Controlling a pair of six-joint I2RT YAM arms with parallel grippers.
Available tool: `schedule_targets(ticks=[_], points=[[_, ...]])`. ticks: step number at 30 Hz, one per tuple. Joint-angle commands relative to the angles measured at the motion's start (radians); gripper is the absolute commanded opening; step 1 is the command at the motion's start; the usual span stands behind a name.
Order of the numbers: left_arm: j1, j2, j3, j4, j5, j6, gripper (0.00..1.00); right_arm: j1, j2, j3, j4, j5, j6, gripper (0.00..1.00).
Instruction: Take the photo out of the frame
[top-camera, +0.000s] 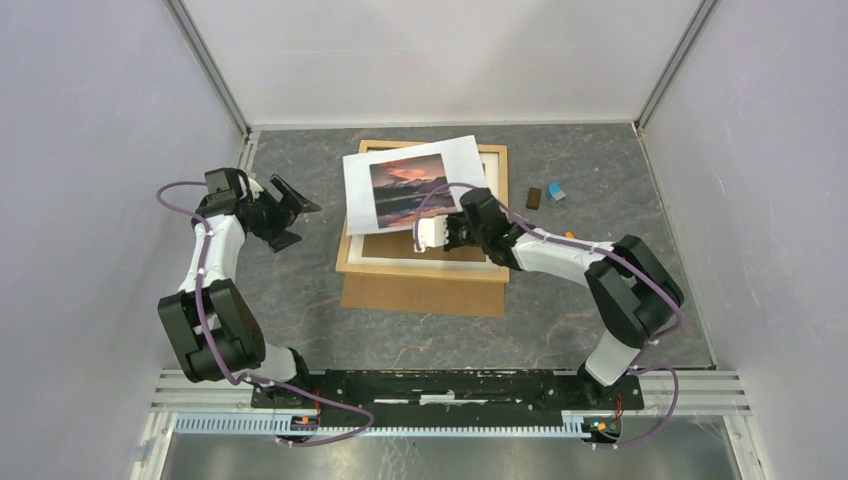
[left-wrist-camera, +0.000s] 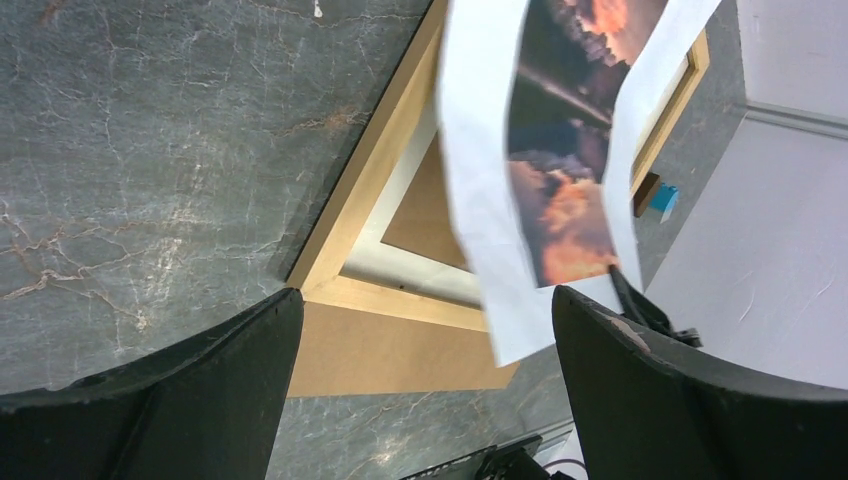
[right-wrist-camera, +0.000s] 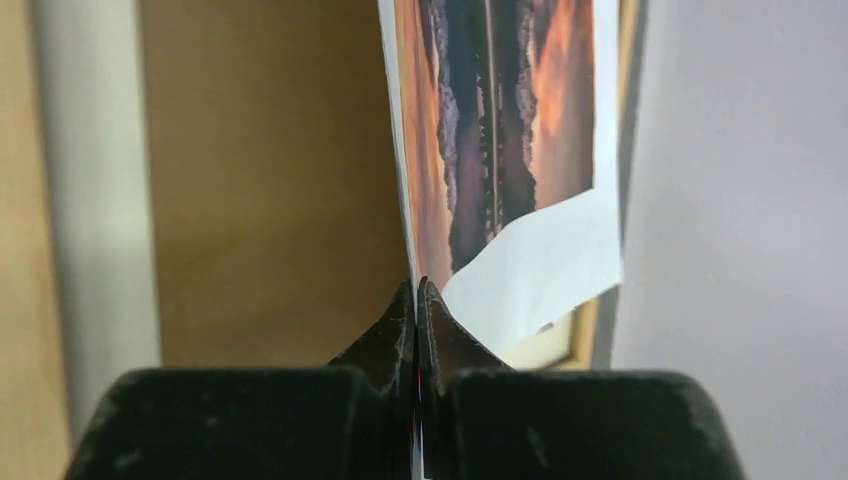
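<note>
Top external view: at the left, the left gripper (top-camera: 296, 222) is hovering over the grey marbled table (top-camera: 300, 310), its jaws standing wide apart and holding nothing, well apart from the frame's left side. In the middle, the frame (top-camera: 420, 268) is lying flat, with a brown board (top-camera: 420, 296) sticking out from under its near edge. The photo (top-camera: 410, 180) is hanging askew above the frame's far-left part, raised out of the opening, its white border overhanging the rim. The right gripper (top-camera: 425, 236) is pinching the photo's near edge, jaws closed tight on the sheet. Right of the frame, a small brown block (top-camera: 534, 197) and a blue item (top-camera: 556, 192) are lying close together; any marking on them is too small to read.
</note>
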Motion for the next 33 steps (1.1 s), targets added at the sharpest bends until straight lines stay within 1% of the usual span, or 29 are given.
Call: schedule_targets(ticks=[1,4,7,10,16,20,24,26,27,29,31,32,33], points=[[0.010,-0.012,0.006,-0.010,-0.007,0.070,1.00,0.048,0.058,0.008,0.075,-0.039,0.000,0.00],[0.011,-0.027,-0.008,-0.009,-0.007,0.069,1.00,0.067,0.090,-0.006,0.099,0.005,0.010,0.00],[0.011,-0.044,-0.022,-0.010,-0.008,0.070,1.00,0.086,0.117,0.020,0.074,0.083,0.068,0.00],[0.012,-0.052,-0.032,-0.010,-0.008,0.071,1.00,0.105,0.113,0.010,0.065,0.172,0.135,0.00],[0.011,-0.057,-0.047,-0.007,-0.003,0.069,1.00,0.137,0.122,0.002,0.003,0.263,0.223,0.00],[0.011,-0.056,-0.046,-0.006,0.002,0.070,1.00,0.169,0.104,-0.013,-0.031,0.281,0.284,0.00],[0.011,-0.051,-0.040,-0.009,0.006,0.073,1.00,0.174,0.081,-0.075,0.008,0.232,0.270,0.00],[0.012,-0.047,-0.036,-0.014,0.008,0.075,1.00,0.178,0.092,-0.060,-0.024,0.218,0.263,0.00],[0.011,-0.047,-0.034,-0.016,0.011,0.078,1.00,0.179,0.102,-0.047,-0.055,0.212,0.263,0.04],[0.012,-0.047,-0.030,-0.021,0.011,0.086,1.00,0.178,0.101,-0.035,-0.080,0.207,0.274,0.26],[0.012,-0.051,-0.029,-0.028,0.011,0.097,1.00,0.179,0.082,-0.039,-0.080,0.199,0.288,0.39],[0.011,-0.054,-0.029,-0.032,0.011,0.103,1.00,0.179,0.073,-0.037,-0.080,0.197,0.299,0.41],[0.011,-0.056,-0.029,-0.035,0.011,0.108,1.00,0.179,0.064,-0.030,-0.087,0.194,0.308,0.41]])
